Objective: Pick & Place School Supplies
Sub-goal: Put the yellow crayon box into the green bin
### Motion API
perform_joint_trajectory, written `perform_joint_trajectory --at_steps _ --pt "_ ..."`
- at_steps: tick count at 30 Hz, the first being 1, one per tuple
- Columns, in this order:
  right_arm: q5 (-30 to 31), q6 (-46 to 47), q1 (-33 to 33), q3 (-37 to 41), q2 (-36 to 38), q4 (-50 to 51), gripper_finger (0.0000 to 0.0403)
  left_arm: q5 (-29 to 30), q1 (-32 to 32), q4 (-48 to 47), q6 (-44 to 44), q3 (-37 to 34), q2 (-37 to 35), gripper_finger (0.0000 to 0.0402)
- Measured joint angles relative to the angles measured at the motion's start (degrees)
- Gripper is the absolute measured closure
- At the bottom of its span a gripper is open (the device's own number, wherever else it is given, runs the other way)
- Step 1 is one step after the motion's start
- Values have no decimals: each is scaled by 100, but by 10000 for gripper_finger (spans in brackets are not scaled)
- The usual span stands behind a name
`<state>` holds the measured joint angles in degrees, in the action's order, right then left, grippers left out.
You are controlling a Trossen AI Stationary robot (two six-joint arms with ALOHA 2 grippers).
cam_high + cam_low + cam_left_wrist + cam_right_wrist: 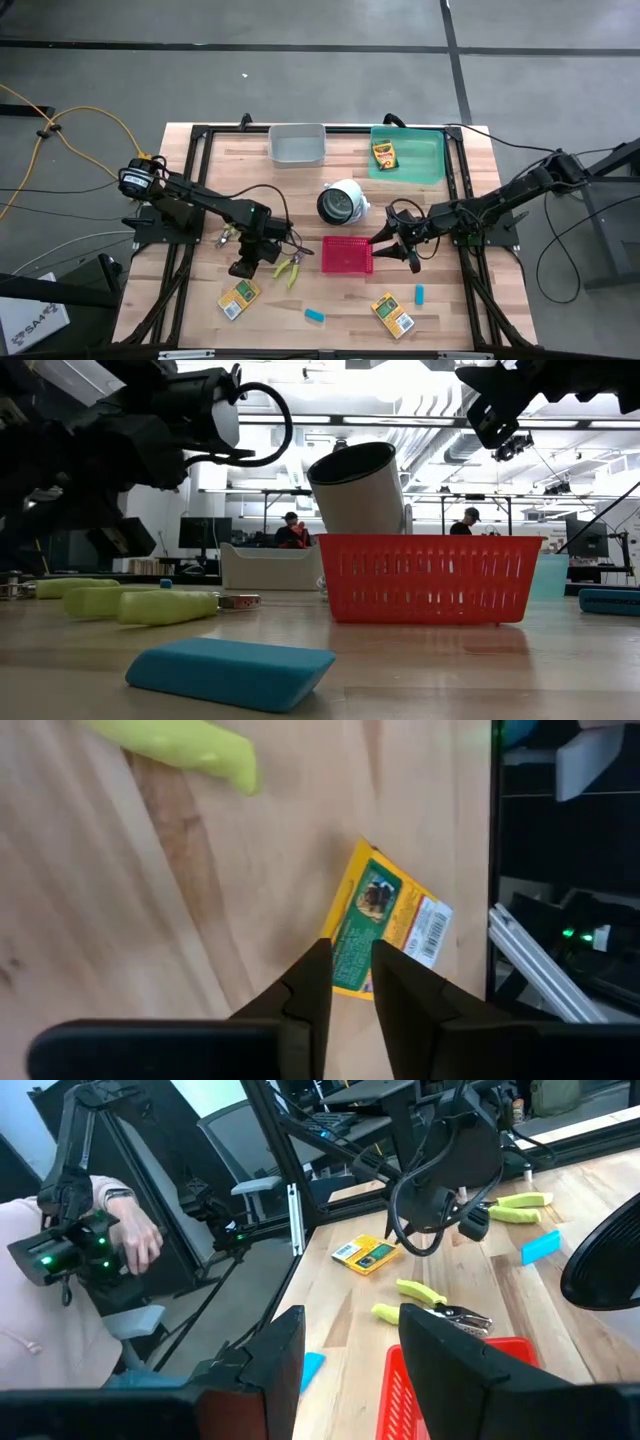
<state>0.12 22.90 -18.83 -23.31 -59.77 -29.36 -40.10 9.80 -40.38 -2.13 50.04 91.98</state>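
Left gripper (243,268) hovers over the desk (300,190), fingers slightly apart, holding nothing; crayon box (240,298) lies at its 6 o'clock, barcode visible, print unreadable. Right gripper (398,252), fingers apart and empty, sits at 3 o'clock of the red basket (346,255)

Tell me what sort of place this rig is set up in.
Most likely an open lab or workshop. The low view looks past the red basket to people seated at desks with a monitor under ceiling strip lights. The high view shows a wooden table in a black frame on a bare concrete floor.
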Motion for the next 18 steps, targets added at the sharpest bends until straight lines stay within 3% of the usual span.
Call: perform_joint_trajectory --at_steps 8,18 --pt "-2 0 0 0 0 -1 248 311 54 82 -65 -103 0 296" --pt "-4 0 0 0 0 -1 248 383 284 227 -88 -195 42 292"
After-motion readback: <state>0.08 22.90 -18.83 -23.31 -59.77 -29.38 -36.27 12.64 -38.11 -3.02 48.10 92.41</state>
